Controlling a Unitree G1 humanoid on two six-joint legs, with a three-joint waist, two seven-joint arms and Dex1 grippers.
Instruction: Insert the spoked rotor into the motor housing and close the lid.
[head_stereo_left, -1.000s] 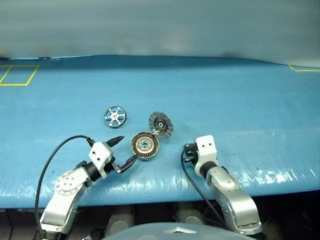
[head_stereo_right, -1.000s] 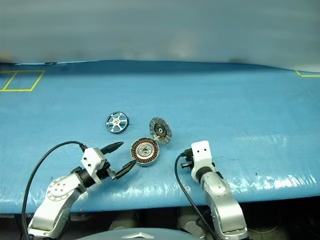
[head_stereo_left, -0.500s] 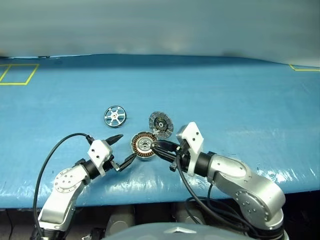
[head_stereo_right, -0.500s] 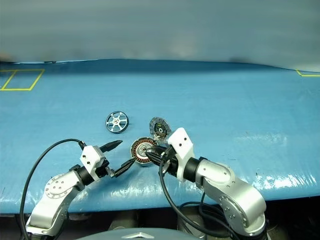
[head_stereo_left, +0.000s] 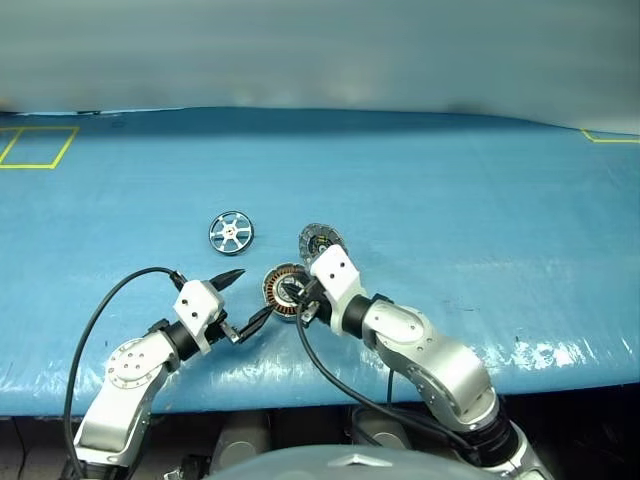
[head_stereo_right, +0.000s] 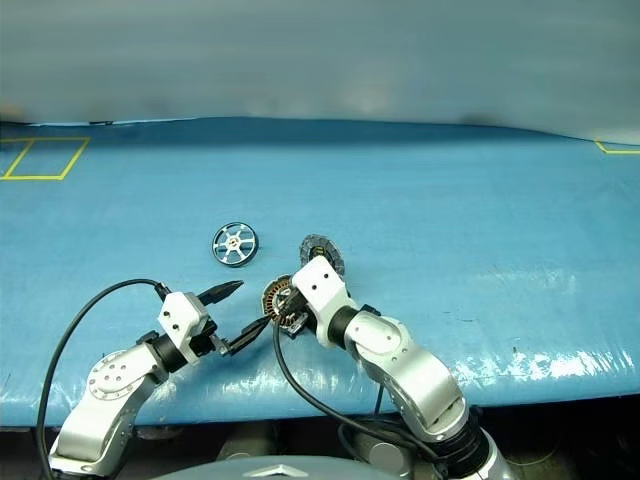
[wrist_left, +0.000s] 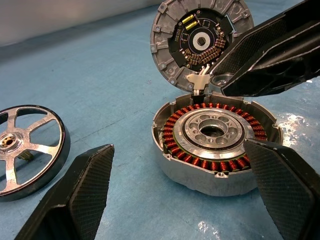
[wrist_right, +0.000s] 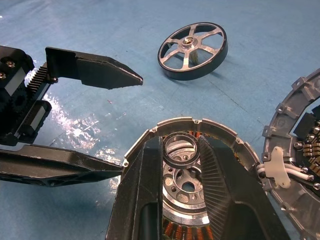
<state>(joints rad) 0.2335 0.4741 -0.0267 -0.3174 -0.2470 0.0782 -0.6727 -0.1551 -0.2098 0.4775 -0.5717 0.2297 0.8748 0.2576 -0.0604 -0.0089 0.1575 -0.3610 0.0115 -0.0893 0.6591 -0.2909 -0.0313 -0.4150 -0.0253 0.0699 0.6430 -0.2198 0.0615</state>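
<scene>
Two hazards stand out. The right jaws are narrowed on a small silver metal ring (wrist_right: 182, 148), pinched only at their tips, directly above the open centre of the round grey motor housing with its copper-brown windings (wrist_left: 215, 150). With so slight a grip, the ring could slip and land crooked on the windings or roll away across the blue surface (head_stereo_left: 450, 200). The hinged round grey lid with its dark inner face (wrist_left: 200, 40) stands tilted open just beyond those jaws, close to one side of them. A small sideways drift could knock it shut or snag the thin white wires at its hinge.

The left jaws stand wide and empty, with the housing just ahead of them. One tip looks to touch the housing's rim, so a twitch there could shove the housing out from under the ring. The shiny silver spoked rotor with its thin dark rim (head_stereo_left: 231, 234) lies flat on the surface, well beyond the far left tip and untouched, so the insertion itself is judged not yet begun.

Compared with a second ago, the right arm has swung in from the open surface beside the housing and now sits over it. The left jaws, housing, lid and rotor are where they were.
</scene>
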